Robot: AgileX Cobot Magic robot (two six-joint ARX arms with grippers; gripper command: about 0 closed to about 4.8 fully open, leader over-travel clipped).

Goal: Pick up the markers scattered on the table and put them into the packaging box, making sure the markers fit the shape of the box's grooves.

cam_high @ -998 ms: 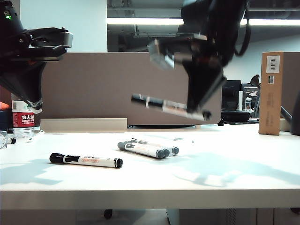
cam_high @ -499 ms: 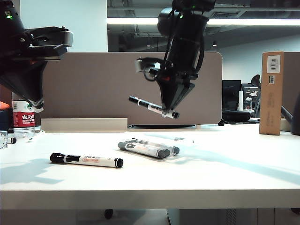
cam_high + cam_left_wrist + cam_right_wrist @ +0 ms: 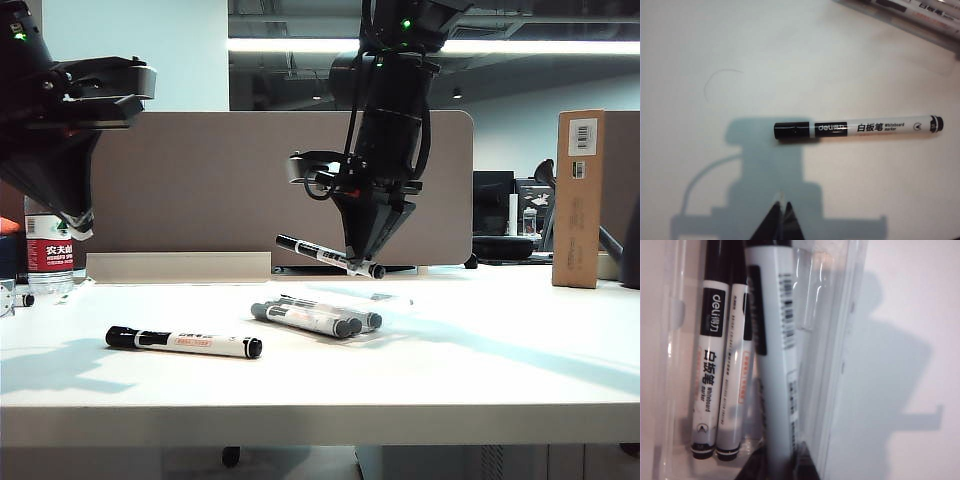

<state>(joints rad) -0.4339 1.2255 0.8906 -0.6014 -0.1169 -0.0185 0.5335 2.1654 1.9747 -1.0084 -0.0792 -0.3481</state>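
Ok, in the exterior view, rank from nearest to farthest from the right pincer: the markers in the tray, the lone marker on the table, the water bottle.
From the right pincer, shut on a marker above the table's middle:
1. Markers in the tray, just below it.
2. Lone marker, front left on the table.
3. Water bottle, far left edge, under the left pincer.

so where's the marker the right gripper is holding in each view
Exterior view: the held marker hangs tilted in the right gripper, above the packaging box.
Left wrist view: not in it; only the loose marker beneath the left gripper and part of the box with markers in it show.
Right wrist view: it runs lengthwise, close up, over the box.
Shared landmark: the two markers in the box.
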